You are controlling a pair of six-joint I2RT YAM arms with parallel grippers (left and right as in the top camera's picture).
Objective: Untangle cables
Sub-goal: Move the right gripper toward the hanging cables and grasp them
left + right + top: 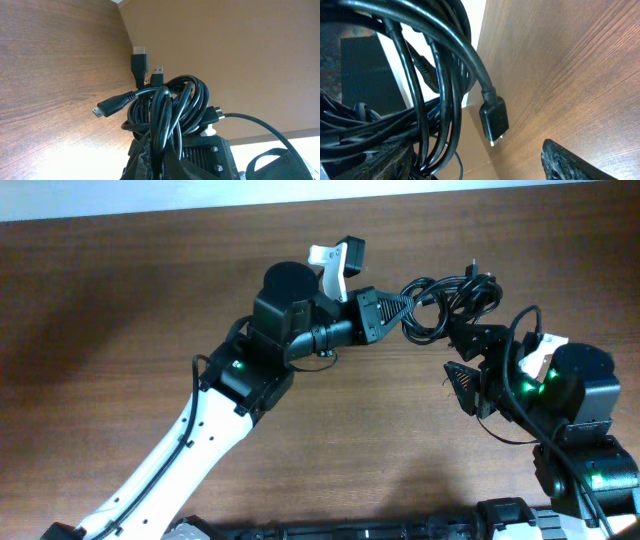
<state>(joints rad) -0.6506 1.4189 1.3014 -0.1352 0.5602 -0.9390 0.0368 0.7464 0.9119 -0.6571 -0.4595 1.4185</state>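
Cables (445, 300) bunched at 1 o'clock in the air, pinched tight in the left claw (402, 307). Right claw (464, 360) gapes wide at their 5 o'clock, holding nothing; best take one loop only, pull toward 5

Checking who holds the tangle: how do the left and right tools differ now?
The left tool is shut on the cables; the right tool is open, clamping nothing. The left tool meets the cables from the left, the right tool from the near side. Both are black and at the cables.
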